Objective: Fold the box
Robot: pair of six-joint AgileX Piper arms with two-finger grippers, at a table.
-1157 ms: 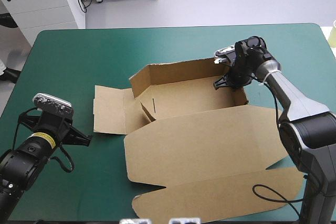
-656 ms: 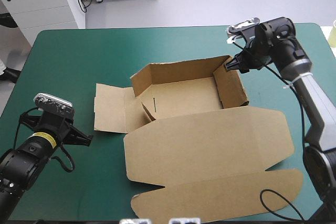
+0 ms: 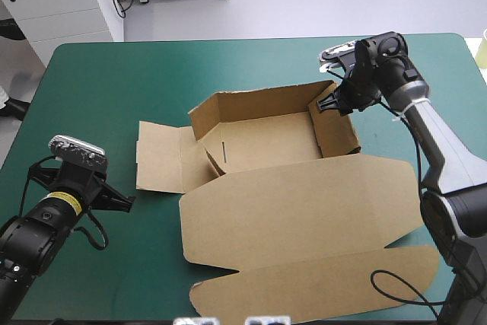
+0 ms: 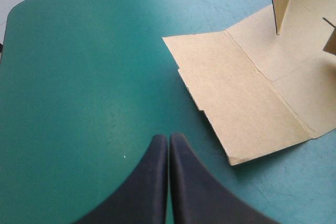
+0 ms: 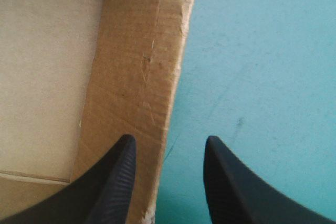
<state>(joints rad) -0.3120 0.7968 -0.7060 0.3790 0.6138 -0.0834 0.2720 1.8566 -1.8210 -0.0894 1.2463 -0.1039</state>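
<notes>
You are folding the box (image 3: 262,138): two walls standing, left flap (image 3: 160,159) and lid (image 3: 304,203) lying flat, right fingers (image 5: 116,182) spread over its right wall (image 5: 142,61), left fingers (image 4: 152,182) together.

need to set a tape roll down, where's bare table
The far strip of table beyond the box is bare, and so is the far left corner, bordered by the box's left flap and the left gripper. The right side is crowded: the flat lid near, the right gripper at the box's right wall.
</notes>
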